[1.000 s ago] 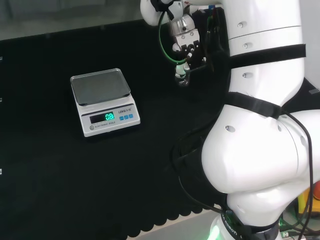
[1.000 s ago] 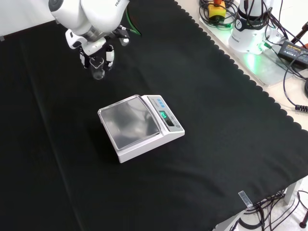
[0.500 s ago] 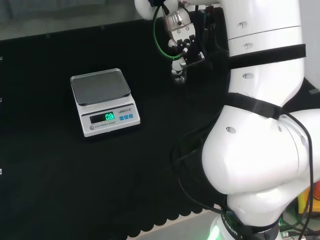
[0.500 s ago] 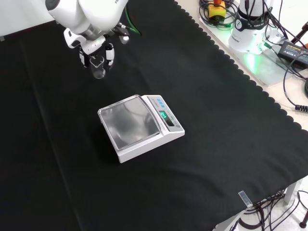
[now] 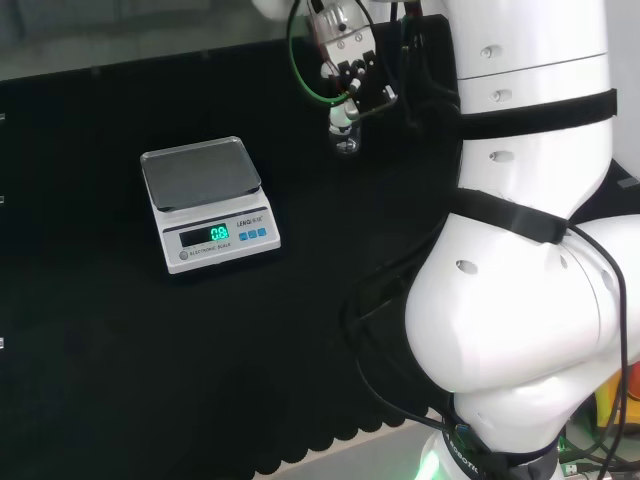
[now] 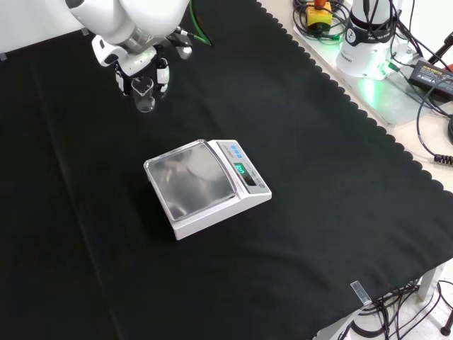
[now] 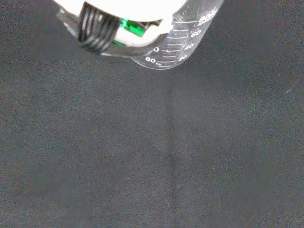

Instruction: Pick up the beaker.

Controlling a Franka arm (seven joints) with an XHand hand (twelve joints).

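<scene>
Holding the little beaker (image 6: 144, 95), the hand (image 6: 141, 71) sat at the upper left of the front view, its fingers curled round the clear glass from above. In the head view the hand (image 5: 350, 65) was near the top, just right of the middle, with the beaker (image 5: 346, 140) hanging under it.

Biggest of all was the black cloth, spread over almost the whole bench. Next was the white arm, which took up the right side of the head view. Then came the white scale (image 6: 207, 185), in the middle of the front view and at the left of the head view, with its green numbers lit. Smallest was the beaker, well apart from the scale.

A second before, the hand and beaker were lower and more to the right in the head view. They had gone up and to the left since then. The wrist view showed the beaker's marked wall (image 7: 183, 40) close by the hand, with bare cloth under it.

That looked like the beaker was off the cloth, though I could not be sure how clear of it. So the pick-up seemed nearly done. The scale had not moved at all.
</scene>
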